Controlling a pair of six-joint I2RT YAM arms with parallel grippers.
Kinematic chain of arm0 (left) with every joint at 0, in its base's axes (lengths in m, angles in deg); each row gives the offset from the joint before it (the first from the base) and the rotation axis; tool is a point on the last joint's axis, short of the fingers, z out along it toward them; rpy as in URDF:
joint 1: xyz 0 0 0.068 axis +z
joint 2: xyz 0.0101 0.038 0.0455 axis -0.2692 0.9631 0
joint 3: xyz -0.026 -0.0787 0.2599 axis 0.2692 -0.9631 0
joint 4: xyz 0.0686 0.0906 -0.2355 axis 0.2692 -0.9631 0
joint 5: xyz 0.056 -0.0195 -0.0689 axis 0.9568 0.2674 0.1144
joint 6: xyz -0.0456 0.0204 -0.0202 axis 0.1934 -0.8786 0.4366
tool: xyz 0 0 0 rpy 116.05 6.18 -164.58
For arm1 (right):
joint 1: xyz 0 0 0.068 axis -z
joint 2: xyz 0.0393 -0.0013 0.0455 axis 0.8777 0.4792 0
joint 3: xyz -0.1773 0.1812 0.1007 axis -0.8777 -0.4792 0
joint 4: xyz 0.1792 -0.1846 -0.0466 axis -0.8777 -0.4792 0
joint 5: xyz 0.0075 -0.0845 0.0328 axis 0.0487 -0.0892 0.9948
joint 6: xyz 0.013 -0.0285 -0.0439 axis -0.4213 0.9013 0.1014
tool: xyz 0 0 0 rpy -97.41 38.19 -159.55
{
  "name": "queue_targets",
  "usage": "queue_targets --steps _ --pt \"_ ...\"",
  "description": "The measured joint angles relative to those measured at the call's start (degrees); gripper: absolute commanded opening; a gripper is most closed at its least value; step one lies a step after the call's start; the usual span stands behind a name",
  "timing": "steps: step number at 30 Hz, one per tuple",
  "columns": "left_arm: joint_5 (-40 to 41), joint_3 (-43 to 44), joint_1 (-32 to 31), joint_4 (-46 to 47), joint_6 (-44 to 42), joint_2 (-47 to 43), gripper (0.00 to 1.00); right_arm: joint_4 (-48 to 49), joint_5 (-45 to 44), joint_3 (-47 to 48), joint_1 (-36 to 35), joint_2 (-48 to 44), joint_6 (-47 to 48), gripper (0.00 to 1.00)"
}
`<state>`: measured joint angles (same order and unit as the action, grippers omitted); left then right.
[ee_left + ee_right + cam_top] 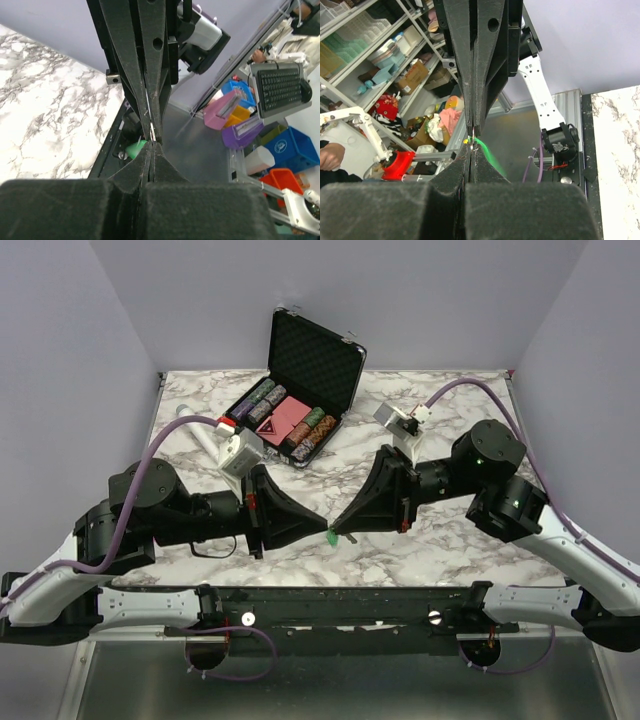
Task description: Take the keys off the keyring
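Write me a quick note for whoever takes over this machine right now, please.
Left hand: shut. Right hand: shut. Their tips meet over the table's near edge.
The green key sits at that meeting point; a thin metal sliver there is likely the ring.
Done: item pinched between both hands.
Left: key seemingly not yet off the ring; pull apart.

Keys (331, 536): bright green. Left gripper (322, 525) and right gripper (338, 530): matt black. Table (420, 540): white marble pattern with grey veining. Chip case (315, 350): black, holding striped chip stacks in purple, green and brown and a pink-red panel. Cables (150, 462): purple. Walls (400, 300): pale lavender
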<state>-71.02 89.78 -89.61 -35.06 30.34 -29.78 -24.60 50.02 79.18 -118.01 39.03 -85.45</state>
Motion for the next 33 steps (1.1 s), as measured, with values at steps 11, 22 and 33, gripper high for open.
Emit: queue_targets --steps 11,22,33 --pt "-7.1 -0.3 0.0 -6.0 -1.9 -1.2 0.3 -0.1 1.0 -1.1 0.0 0.4 -0.3 0.01" --pt "4.5 -11.6 0.0 1.8 4.3 -11.0 0.69 1.8 0.8 -2.7 0.0 0.3 -1.8 0.01" --pt "11.2 -16.9 0.0 20.3 9.1 -9.6 0.55 6.0 0.7 -1.3 0.0 1.3 -3.4 0.01"
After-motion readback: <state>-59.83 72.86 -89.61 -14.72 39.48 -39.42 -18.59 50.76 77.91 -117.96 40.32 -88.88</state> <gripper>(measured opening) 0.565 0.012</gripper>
